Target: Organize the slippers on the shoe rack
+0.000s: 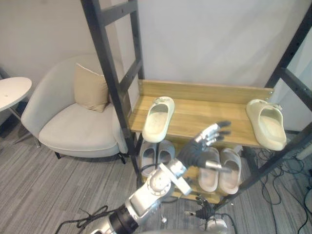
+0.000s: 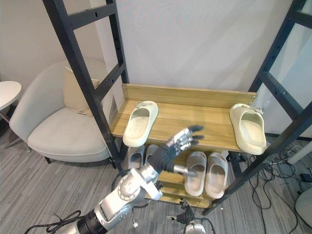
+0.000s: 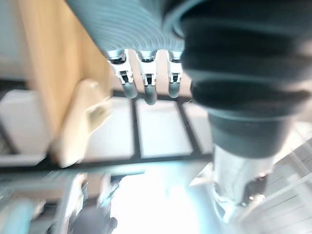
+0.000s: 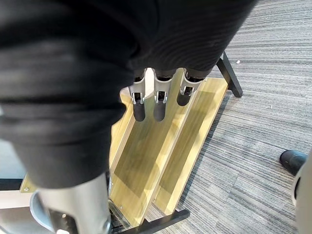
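While my left hand (image 1: 202, 144) hovers in front of the top shelf (image 1: 204, 109) of the shoe rack (image 1: 109, 73), its fingers are spread and straight and grasp nothing. It hangs just off the shelf's front edge, between the two cream slippers and somewhat nearer the left one.

The left cream slipper (image 1: 158, 118) lies toward the left end of the shelf, its near end poking out over the front edge. The right cream slipper (image 1: 267, 123) lies by the right end, also overhanging the front. The two are well apart, with bare wood between them. Below, a grey pair (image 1: 157, 156) and a pale pair (image 1: 219, 170) already stand side by side on the lower level.

My right hand (image 4: 159, 100) hangs low over wooden slats (image 4: 146, 165) near the carpet (image 4: 253, 122), fingers relaxed and empty.

I judge the step in hand to be the approach: the cream pair needs bringing together, and nothing is picked up yet. Next I would swing the left hand over the left slipper, close around its side or strap, and slide or lift it along until it lies just beside its mate. The overhang gives me a grip, but a careless nudge could tip the slipper off the edge.
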Tool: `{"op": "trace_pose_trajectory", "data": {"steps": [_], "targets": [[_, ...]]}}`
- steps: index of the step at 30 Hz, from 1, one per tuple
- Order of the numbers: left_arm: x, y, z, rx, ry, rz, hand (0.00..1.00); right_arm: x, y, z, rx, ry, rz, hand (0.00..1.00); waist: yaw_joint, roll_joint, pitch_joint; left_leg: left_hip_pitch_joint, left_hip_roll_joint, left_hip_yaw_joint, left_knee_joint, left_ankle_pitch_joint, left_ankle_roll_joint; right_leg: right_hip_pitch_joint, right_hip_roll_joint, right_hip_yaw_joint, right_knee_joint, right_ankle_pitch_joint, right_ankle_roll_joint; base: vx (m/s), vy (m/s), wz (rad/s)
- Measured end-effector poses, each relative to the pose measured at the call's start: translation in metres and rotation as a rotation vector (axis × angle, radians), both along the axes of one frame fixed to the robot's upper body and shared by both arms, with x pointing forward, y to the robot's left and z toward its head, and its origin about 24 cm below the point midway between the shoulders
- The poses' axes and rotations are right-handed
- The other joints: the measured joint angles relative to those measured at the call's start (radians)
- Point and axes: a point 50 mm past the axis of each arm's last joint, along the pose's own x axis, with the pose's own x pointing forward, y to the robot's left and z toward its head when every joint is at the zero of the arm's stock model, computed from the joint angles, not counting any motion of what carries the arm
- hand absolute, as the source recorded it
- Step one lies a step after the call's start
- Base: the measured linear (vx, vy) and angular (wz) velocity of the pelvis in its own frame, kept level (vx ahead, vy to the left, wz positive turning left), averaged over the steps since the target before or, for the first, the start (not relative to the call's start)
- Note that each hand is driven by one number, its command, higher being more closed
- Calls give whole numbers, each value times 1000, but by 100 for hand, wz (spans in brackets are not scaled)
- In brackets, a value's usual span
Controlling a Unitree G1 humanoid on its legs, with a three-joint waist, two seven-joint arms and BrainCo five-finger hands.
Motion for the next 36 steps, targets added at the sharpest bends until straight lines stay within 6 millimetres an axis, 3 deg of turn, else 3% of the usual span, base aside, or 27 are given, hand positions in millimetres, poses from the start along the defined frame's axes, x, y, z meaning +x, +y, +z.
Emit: {"op": "trace_pose_trajectory", "data": {"steps": [9,11,17,23,29,36], "targets": [[51,39,42,1,-177,285,0,-4,-11,0,-20,15,15,0,-5,-1,-9,8,1,-1,-1,-1,-2,1,1,1,13,-11,-1,0,0,0],[63,47,44,25,-181,330,0,-3,-11,0,-18,13,17,0,-8,0,-9,8,1,0,-1,-1,-2,0,1,3,14,-11,-1,0,-3,-2],[100,99,17,197,-76,548,0,2,-13,1,-9,7,14,0,-31,-1,-8,9,2,11,-2,-1,-3,-12,5,11,5,-6,-7,13,-5,-5],[112,137,9,310,-48,665,0,3,-14,2,-6,6,13,0,-41,-7,-4,6,-2,11,-5,-1,-3,-11,6,8,-20,3,-5,0,0,0],[124,151,11,437,-69,721,0,2,-14,2,9,13,-3,0,-52,-11,0,4,-2,14,-5,-2,-4,-11,6,9,-31,7,-7,-3,1,-1],[130,155,11,563,-110,739,0,2,-20,2,8,10,-33,0,-64,-4,15,-9,-2,18,-6,-3,-5,-24,7,10,-37,10,-9,-2,2,-3]]}}
